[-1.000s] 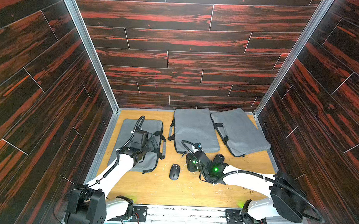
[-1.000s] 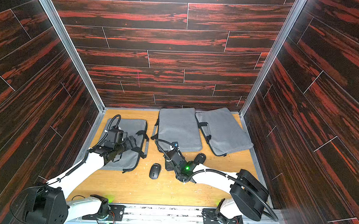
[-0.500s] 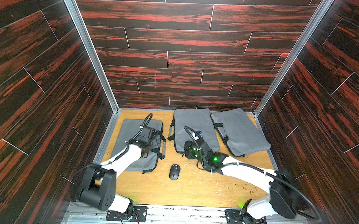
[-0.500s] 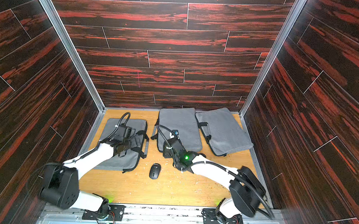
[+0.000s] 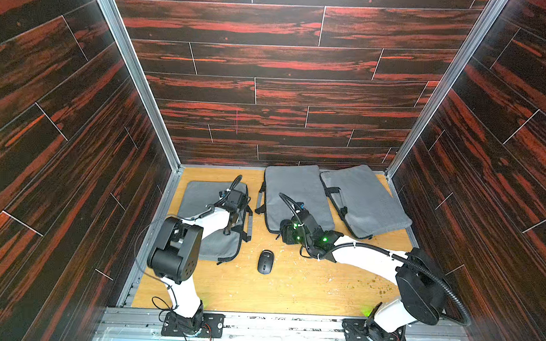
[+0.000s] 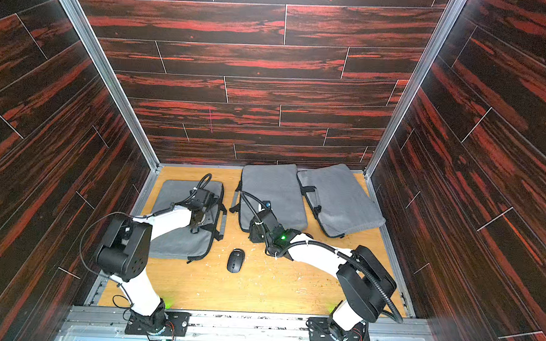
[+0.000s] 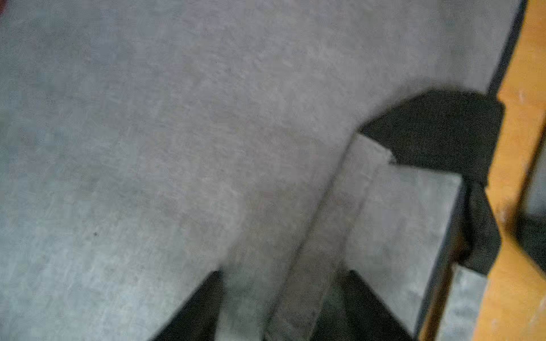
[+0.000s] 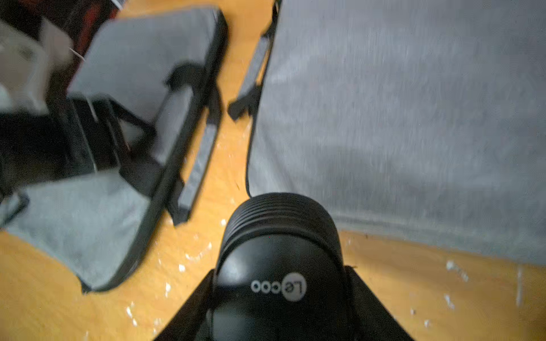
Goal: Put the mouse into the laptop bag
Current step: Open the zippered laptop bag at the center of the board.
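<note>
So in both top views a spare mouse (image 5: pixel 265 262) sits loose on the wooden table (image 5: pixel 291 292) between the arms. The left gripper (image 5: pixel 230 225) is down on the handle edge of the left bag (image 5: pixel 197 199), and the right gripper (image 5: pixel 286 234) hangs by the near corner of the middle bag (image 5: pixel 296 191). Left wrist view is pretty smeared: the fingers (image 7: pixel 195 310) straddle a grey strap (image 7: pixel 313 251) on that bag, but honestly I can't tell if they've pinched it or stand apart. Right wrist view is clearer: the jaws are clamped on the sides of a black Lecoo mouse (image 8: pixel 280 236), held just short of the middle bag. It looks light, hard and slick-shelled, so I'd say gripping across the sides is right; squeeze the domed top and it'd probably squirt out. The bag's floppy fabric, so grab its strap or zipper lip.
</note>
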### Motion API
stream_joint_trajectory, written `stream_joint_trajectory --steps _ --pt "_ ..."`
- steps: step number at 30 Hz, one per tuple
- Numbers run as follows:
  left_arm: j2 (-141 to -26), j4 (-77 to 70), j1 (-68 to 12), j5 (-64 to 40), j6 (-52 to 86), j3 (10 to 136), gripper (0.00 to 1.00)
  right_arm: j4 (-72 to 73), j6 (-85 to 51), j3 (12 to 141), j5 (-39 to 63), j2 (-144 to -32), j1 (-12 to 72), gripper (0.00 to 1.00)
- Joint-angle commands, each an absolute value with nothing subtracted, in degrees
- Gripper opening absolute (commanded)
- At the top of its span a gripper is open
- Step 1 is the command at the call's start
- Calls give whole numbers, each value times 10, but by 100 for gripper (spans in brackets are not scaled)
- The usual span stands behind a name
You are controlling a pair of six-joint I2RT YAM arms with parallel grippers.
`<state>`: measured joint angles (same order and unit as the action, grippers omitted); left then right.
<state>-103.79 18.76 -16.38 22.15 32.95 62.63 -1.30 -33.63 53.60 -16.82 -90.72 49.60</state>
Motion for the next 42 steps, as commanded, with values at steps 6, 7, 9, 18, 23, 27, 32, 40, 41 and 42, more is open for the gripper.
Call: stream_joint_trajectory --steps 6,7,9,18,23,27,32,40,41,42 --pt "-1095 232 -163 234 339 669 21 15 -350 552 -134 -926 499 36" --pt "-1098 236 -164 236 341 673 15 17 -349 557 -131 -931 498 36" --pt "-1100 249 -163 243 345 685 0 23 -349 567 -124 -944 498 36" --pt "-965 281 -163 228 339 668 0 61 -352 665 -78 -1045 491 36" --pt "-862 286 -163 212 353 656 0 75 -366 754 -31 -1119 468 36" --pt "-814 290 -163 203 358 666 0 60 -376 845 1 -1193 452 36" --pt "-781 283 -163 187 359 665 0 21 -392 976 29 -1289 441 36" --pt "-758 257 -163 175 366 641 0 -27 -445 1162 74 -1429 434 36" --pt "-754 250 -163 176 366 636 0 -37 -450 1188 79 -1446 434 36" --pt "-752 244 -163 177 366 632 0 -47 -456 1216 85 -1464 434 36"
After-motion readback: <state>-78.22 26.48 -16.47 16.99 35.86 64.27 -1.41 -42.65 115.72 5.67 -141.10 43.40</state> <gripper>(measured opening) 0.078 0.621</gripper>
